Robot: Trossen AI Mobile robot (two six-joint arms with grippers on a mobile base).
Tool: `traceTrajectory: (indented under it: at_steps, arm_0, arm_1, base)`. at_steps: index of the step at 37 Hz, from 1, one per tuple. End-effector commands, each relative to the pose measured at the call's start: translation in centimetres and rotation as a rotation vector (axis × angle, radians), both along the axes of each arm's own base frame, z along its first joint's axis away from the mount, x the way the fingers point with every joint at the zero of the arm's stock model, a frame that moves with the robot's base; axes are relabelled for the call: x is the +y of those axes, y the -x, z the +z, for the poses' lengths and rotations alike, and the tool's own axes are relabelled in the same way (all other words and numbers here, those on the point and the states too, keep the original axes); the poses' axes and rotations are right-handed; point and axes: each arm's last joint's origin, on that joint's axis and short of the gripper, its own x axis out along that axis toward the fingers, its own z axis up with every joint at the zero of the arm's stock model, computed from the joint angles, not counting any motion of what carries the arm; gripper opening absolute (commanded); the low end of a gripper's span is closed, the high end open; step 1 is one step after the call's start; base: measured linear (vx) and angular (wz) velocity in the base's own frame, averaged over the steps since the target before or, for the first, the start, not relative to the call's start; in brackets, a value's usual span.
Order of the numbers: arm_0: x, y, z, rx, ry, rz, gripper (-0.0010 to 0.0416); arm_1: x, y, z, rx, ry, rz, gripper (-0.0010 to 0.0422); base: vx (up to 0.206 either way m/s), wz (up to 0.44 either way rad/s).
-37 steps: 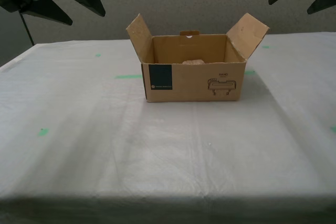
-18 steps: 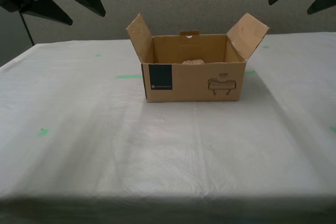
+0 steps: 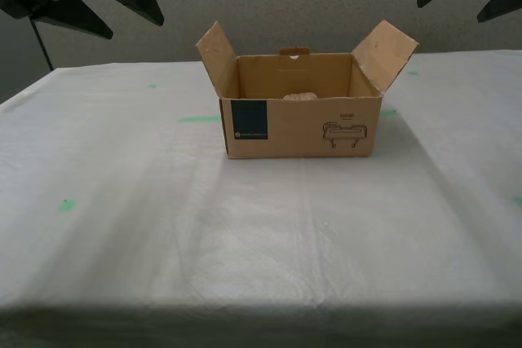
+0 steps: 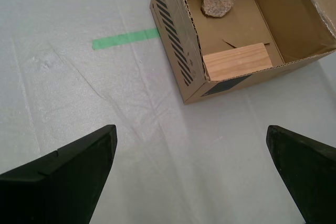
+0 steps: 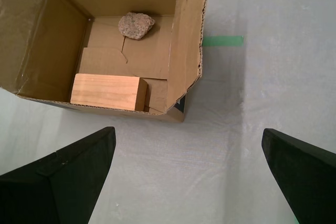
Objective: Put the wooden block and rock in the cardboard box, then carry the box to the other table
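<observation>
Nothing's budged over the last second: cardboard box (image 3: 298, 116) sits on the white-cloth table (image 3: 245, 234) with wooden block (image 5: 107, 92) and rock (image 5: 136, 25) inside. Both my first pincer (image 5: 189, 174) and second pincer (image 4: 191, 171) hang wide open and empty, so looks basically done.

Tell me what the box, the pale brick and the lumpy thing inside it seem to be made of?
The cardboard box looks like brown corrugated card: its cut edges show the wavy fluting, matte finish. The wooden block seems bare light wood, with faint grain lines on smooth faces. The rock looks like natural stone, rough and speckled pinkish-beige, possibly granite.
</observation>
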Motion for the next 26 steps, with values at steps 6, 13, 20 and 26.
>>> traceTrajectory:
  at_steps: [6,13,20,26]
  arm_0:
    - [-0.01,0.0,0.02,-0.001,-0.001,-0.005,0.0388]
    - [-0.01,-0.01,0.02,-0.001,-0.001,-0.005,0.0388]
    - [-0.01,-0.01,0.02,-0.001,-0.001,-0.005,0.0388]
    - [-0.01,0.0,0.02,-0.001,-0.001,-0.005,0.0388]
  arm_1:
    - [0.0,-0.03,0.03,-0.003,0.0,0.0,0.0389]
    - [0.0,-0.03,0.04,-0.004,0.0,0.0,0.0389]
    - [0.01,-0.03,0.04,-0.004,0.0,0.0,0.0389]
    - [0.01,-0.03,0.04,-0.004,0.0,0.0,0.0389]
  base:
    - [0.0,0.0]
    - [0.0,0.0]
    - [0.0,0.0]
    - [0.0,0.0]
